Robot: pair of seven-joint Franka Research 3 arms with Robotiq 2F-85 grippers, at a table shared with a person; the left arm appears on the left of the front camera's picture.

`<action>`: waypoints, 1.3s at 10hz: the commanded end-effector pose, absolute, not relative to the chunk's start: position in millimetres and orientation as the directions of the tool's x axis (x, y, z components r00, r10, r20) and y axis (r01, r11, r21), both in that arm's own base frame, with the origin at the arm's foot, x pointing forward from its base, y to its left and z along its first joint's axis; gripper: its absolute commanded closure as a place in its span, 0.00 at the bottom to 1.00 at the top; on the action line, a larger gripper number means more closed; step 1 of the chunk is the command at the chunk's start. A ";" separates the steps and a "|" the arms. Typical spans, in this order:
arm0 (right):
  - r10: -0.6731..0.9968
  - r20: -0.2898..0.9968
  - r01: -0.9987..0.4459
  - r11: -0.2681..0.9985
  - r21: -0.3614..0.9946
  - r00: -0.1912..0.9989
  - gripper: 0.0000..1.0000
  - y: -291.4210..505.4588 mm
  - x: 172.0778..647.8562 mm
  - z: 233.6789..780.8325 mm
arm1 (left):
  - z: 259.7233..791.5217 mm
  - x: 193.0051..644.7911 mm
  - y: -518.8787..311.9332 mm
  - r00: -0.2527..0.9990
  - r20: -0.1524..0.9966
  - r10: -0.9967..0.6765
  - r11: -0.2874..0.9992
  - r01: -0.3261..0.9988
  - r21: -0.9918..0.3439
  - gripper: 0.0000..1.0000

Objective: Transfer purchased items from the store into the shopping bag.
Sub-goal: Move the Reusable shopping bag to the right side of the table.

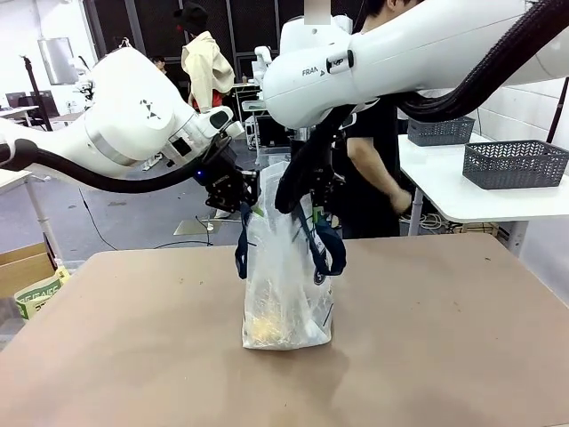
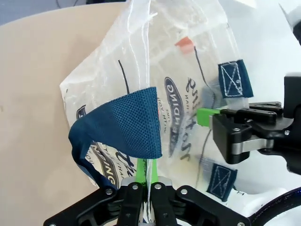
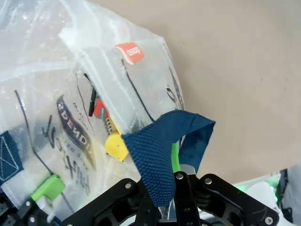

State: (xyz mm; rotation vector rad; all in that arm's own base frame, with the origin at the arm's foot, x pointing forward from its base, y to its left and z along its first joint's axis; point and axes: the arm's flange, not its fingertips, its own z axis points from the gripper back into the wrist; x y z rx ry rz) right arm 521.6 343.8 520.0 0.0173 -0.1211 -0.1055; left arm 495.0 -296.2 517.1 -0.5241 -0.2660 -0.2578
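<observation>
While both hands pinch the bag's top edge, the step looks like holding the bag upright for loading, or readying it for a lift; I cannot tell which. The left hand is shut tight on the thin plastic rim, green pads together with the film between them. A navy strap droops just above it. The right hand is clamped the same way on the opposite rim, where the second strap folds over its fingers.

The bag hangs between the two hands with its bottom resting on the table. Low inside it, well below both hands, lie a yellow piece and a red packet, so some goods are already in. An orange label sits higher on the bag's wall.

A person stands just behind the bag. Two grey baskets sit well off to the bag's right on a white side table.

Whichever move comes next, it calls for both hands to act as one, level and at the same pace. Otherwise the slick film may slip from the pads or tear, and the low load may swing
</observation>
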 end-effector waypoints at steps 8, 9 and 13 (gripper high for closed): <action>-0.110 0.131 0.099 0.991 0.085 0.985 1.00 347.3 529.9 518.6 | 517.8 498.3 -310.8 0.922 0.344 -0.178 0.817 0.334 -0.470 1.00; -0.118 0.135 0.108 0.991 0.081 0.984 1.00 347.2 529.5 519.9 | 518.5 498.2 -310.8 0.919 0.350 -0.183 0.814 0.341 -0.471 1.00; -0.128 0.133 0.117 0.989 0.088 0.983 1.00 347.4 530.3 520.3 | 519.8 493.4 -304.0 0.923 0.345 -0.171 0.771 0.344 -0.537 0.34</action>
